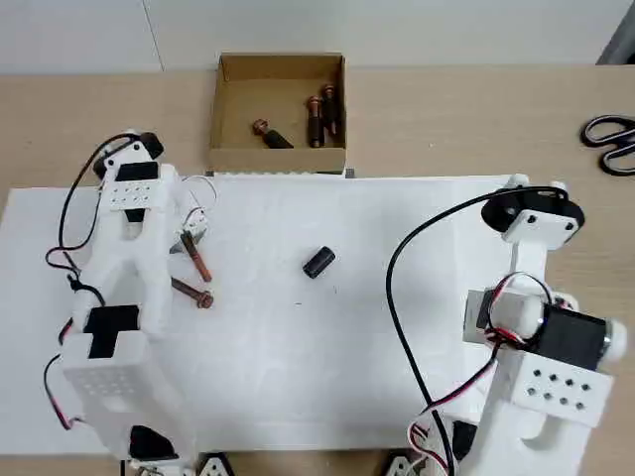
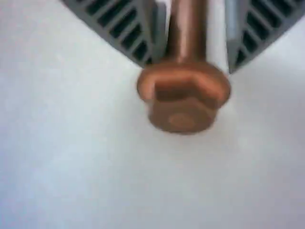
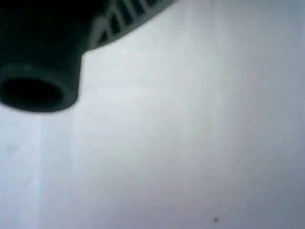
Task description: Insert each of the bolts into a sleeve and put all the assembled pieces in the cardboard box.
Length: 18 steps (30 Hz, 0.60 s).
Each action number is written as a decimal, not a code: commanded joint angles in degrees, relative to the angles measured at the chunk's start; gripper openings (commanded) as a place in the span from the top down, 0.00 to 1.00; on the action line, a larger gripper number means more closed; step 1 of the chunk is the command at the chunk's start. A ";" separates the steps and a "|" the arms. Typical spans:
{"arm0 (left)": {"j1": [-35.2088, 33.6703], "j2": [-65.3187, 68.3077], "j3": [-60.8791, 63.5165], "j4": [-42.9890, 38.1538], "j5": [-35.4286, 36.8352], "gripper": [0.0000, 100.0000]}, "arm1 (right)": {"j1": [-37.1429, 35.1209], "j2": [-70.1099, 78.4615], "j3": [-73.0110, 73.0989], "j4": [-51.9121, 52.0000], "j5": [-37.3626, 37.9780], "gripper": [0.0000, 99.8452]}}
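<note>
Over the table from the high view: the open brown cardboard box (image 1: 226,109) sits at the far edge of the white sheet (image 1: 397,228) that covers the wooden table (image 1: 446,109). Copper-and-black assembled pieces (image 1: 319,114) lie inside it. Well off to the right of the box, a pair of black-handled scissors (image 1: 610,139) rests on the bare wood. In front of the box, out on the sheet, a short black cylindrical sleeve (image 1: 318,263) lies alone with nothing touching it. In front and to the left of the box, the left hand (image 1: 191,241) is on a copper-coloured hex-head bolt (image 1: 198,260), which slants across the sheet. A second copper bolt (image 1: 191,292) lies loose just beside it, on the side farther from the box. The white right arm (image 1: 541,382) stands in front and to the right of the box, and its bulk hides the sheet beneath it.

Now the left wrist view: the copper-coloured hex-head bolt (image 2: 183,102) has its flanged head facing the camera. Its shank runs back between two grey ribbed fingers (image 2: 121,28). The left hand (image 2: 190,64) is clamped on that shank, one finger on each side, over the white sheet.

Right wrist view: the right hand (image 3: 81,33) grips a black tubular sleeve (image 3: 35,71) against a grey ribbed finger (image 3: 126,19). The sleeve's open bore shows, and the white sheet lies behind it.
</note>
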 commanded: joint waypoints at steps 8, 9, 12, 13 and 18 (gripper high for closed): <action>-0.26 -2.37 -0.84 -0.88 -0.26 1.00 | 0.22 -0.57 -0.26 -0.92 -0.53 1.00; 0.09 -2.37 -0.84 -0.79 -0.26 1.00 | 0.22 -0.57 -0.26 -0.92 -0.53 1.00; 1.05 -2.55 -1.01 -0.53 -0.70 1.00 | 0.13 -0.92 -0.44 -0.92 -0.53 1.00; 1.67 -3.08 -1.45 0.18 -1.67 1.00 | 0.13 -1.01 -0.62 -0.84 -0.53 1.00; 7.21 -11.43 -7.34 7.56 -3.43 1.00 | 0.04 -1.10 -0.88 -0.66 -0.44 1.00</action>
